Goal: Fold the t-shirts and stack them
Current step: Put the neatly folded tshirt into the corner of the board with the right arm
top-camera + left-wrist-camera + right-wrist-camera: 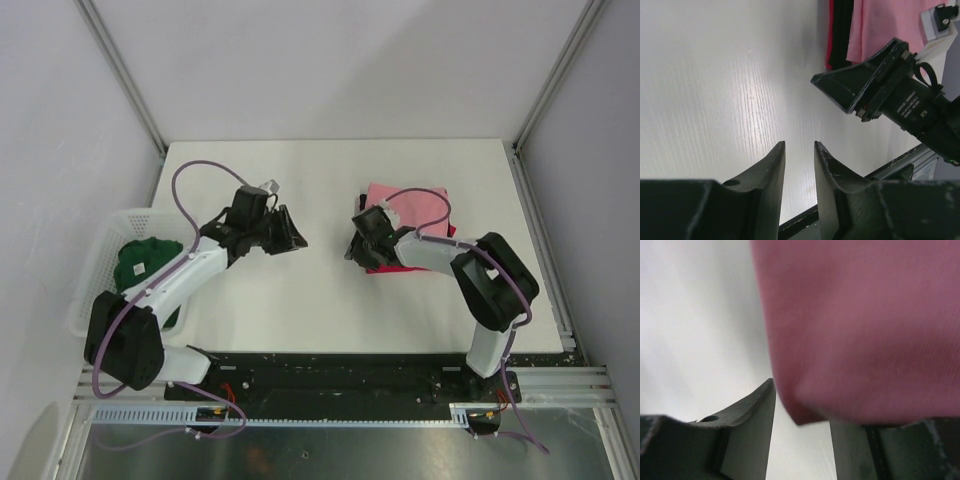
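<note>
**Item 1, nearest, left:** white slatted plastic basket (97, 268) holding a crumpled dark green cloth t-shirt (140, 262). It is not yet folded and lies well apart from both tools.

**Item 2:** left gripper (799, 144). Its jaws are parted by a narrow gap with nothing between them. It hangs over bare white table (330, 310), pointing toward the stack.

**Item 3:** right gripper (360, 240). Its jaws stand partly apart at the near-left corner of the stack. The wrist view shows the pink corner drooping over the gap; it does not look pinched.

**Item 4, farther, right:** stack of folded tees.
- The light pink cloth t-shirt (410, 200) is on top.
- A black cloth layer (841, 30) lies under it, seen edge-on only, so you cannot see any print.
- The red cloth t-shirt (829, 35) lies at the bottom.

**Handling (judgement):**
- Expect all of it to be light, limp and easily dragged.
- A pull on one layer will likely skew those beneath.
- Take a tee at a corner or folded edge and pinch through the full thickness.
- The green tee should need both tools, at the shoulders or the hem, to spread it flat.
</note>
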### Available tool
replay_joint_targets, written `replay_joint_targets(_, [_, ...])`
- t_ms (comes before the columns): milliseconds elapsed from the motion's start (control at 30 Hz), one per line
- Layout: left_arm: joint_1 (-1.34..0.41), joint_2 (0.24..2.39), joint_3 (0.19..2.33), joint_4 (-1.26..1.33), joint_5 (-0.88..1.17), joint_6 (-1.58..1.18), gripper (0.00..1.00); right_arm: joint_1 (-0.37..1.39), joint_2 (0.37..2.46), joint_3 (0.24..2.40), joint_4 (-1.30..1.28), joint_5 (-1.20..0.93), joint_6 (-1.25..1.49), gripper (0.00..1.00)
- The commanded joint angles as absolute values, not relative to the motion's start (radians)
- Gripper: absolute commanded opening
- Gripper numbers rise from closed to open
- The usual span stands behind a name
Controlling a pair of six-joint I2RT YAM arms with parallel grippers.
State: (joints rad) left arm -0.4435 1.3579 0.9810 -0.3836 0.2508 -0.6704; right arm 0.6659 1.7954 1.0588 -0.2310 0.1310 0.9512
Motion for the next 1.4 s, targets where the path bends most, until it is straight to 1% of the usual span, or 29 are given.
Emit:
replay_joint_targets(0, [-0.423, 1.312, 0.967, -0.37, 0.274, -0.636, 0.34, 0.632, 1.861, 1.049, -0.165, 0.209, 1.024, 0.49])
replay_joint_targets(200, [-0.406, 1.309, 0.96, -0.37, 0.28, -0.629, 0.34, 0.534, 1.872, 1.049, -0.172, 0.226, 1.005, 0.49])
replay_joint_targets(467, [-0.396, 1.332, 0.968, -0.37, 0.289, -0.626, 0.33, 0.335, 1.897, 1.05, -0.125, 0.134, 0.886, 0.48])
replay_joint_targets(767, [-0.393, 1.397, 1.01, -0.371, 0.301, -0.618, 0.32, 0.145, 1.972, 1.178, -0.18, 0.068, 0.711, 0.47])
replay_joint_targets(1067, [-0.391, 1.466, 1.049, -0.37, 0.31, -0.606, 0.32, 0.029, 2.08, 1.341, -0.28, 0.068, 0.592, 0.47])
replay_joint_targets(1367, [-0.39, 1.494, 1.065, -0.37, 0.313, -0.601, 0.31, -0.034, 2.098, 1.367, -0.325, 0.061, 0.558, 0.47])
